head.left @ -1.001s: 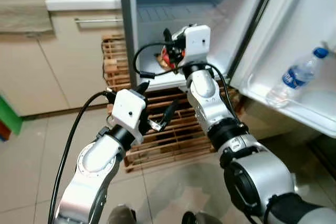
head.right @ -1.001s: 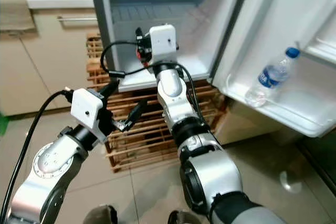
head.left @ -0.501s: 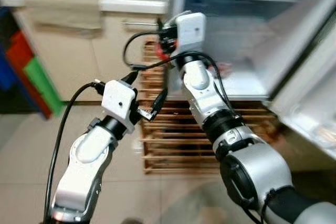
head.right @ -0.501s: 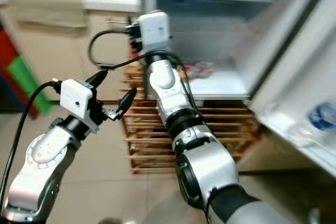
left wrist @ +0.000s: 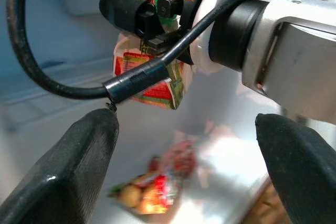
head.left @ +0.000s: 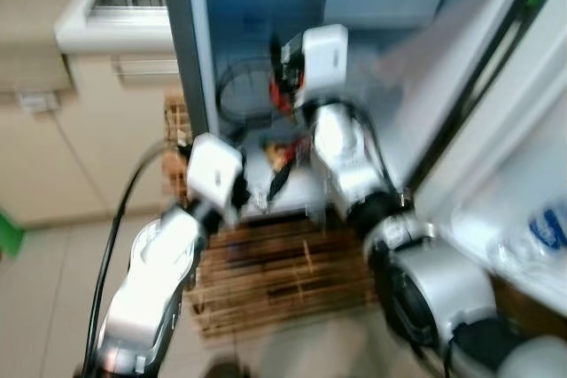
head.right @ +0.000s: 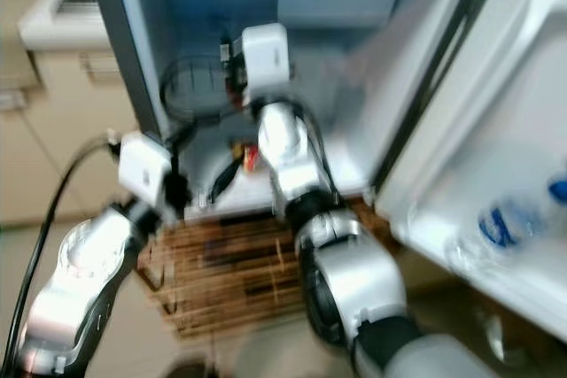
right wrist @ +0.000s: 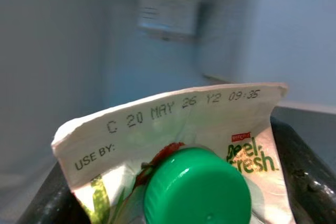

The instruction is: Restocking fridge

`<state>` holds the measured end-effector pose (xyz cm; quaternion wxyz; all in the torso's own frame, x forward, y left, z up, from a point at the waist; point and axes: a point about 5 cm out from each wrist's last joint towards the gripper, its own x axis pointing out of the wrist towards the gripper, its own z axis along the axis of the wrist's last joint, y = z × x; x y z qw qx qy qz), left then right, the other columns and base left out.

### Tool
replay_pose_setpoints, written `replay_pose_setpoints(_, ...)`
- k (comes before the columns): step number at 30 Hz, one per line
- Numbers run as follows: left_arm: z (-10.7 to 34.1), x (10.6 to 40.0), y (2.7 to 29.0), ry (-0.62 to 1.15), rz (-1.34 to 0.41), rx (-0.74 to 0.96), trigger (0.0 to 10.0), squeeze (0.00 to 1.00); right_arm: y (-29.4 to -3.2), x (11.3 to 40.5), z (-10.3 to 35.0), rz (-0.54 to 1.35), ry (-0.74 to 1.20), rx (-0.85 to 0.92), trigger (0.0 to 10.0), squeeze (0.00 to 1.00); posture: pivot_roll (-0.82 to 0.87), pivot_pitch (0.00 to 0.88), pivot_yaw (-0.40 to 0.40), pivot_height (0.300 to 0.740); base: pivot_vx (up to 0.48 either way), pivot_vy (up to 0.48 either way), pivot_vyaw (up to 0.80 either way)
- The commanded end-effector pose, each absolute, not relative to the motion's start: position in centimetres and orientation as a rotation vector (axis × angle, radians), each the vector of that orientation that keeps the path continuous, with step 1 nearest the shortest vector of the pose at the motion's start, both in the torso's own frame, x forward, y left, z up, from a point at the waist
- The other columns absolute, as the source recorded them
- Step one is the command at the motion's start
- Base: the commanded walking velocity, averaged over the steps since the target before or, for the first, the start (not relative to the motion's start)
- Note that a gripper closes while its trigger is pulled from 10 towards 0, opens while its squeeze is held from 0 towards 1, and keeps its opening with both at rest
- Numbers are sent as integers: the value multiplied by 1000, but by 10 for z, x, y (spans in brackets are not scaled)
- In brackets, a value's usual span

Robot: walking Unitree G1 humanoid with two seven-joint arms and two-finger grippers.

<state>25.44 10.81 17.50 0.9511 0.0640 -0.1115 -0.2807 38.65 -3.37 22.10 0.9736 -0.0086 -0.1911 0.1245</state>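
The right tool [left wrist: 157, 11] clenches a green-capped juice carton [right wrist: 178, 166] inside the open fridge [head.left: 266, 6], above a snack packet [left wrist: 149, 192] on its shelf; the left tool [left wrist: 184, 161] hangs released nearby.

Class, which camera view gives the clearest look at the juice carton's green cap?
The right wrist view: the green cap sits large and sharp below the carton top's use-by print, held in the right gripper. The left wrist view shows the cap small behind a cable; both eye views are blurred, showing just a red patch.
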Motion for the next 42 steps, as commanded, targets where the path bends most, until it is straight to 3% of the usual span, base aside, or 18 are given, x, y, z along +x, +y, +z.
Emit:
replay_pose_setpoints(1,177,251,103,-238,-598,129,10000,0,-36,388,223,249,-391,-16,10000,0,161,0,-45,740,0,0,0)
replay_pose_setpoints(12,175,232,113,-199,-592,148,10000,0,-25,395,251,286,-405,-23,10000,0,235,27,-62,740,0,0,0)
replay_pose_setpoints(21,167,232,130,-145,-495,146,10000,0,-32,386,227,281,-404,9,10000,0,226,19,-69,740,0,0,0)
replay_pose_setpoints(24,155,230,156,-65,-403,83,10000,0,-52,352,195,267,-451,1,10000,0,150,0,-38,740,0,0,0)
replay_pose_setpoints(28,155,231,158,-63,-393,81,10000,0,-58,342,190,265,-451,-10,10000,0,144,0,-34,740,0,0,0)
replay_pose_setpoints(31,162,239,154,-106,-387,107,10000,0,-93,306,177,173,-427,-3,10000,0,101,0,-15,740,0,0,0)
replay_pose_setpoints(33,164,239,153,-115,-384,113,10000,0,-98,298,176,158,-422,-2,10000,0,101,0,-15,740,0,0,0)
replay_pose_setpoints(36,172,222,152,-133,-428,170,10000,0,-124,264,171,111,-405,-65,10000,0,70,0,-11,740,0,0,0)
replay_pose_setpoints(40,173,217,156,-127,-423,180,10000,0,-131,252,168,99,-387,-83,10000,0,73,0,-16,740,0,0,0)
replay_pose_setpoints(42,163,204,171,-48,-403,54,10000,0,-152,221,139,77,-242,-132,10000,0,80,0,-26,740,0,0,0)
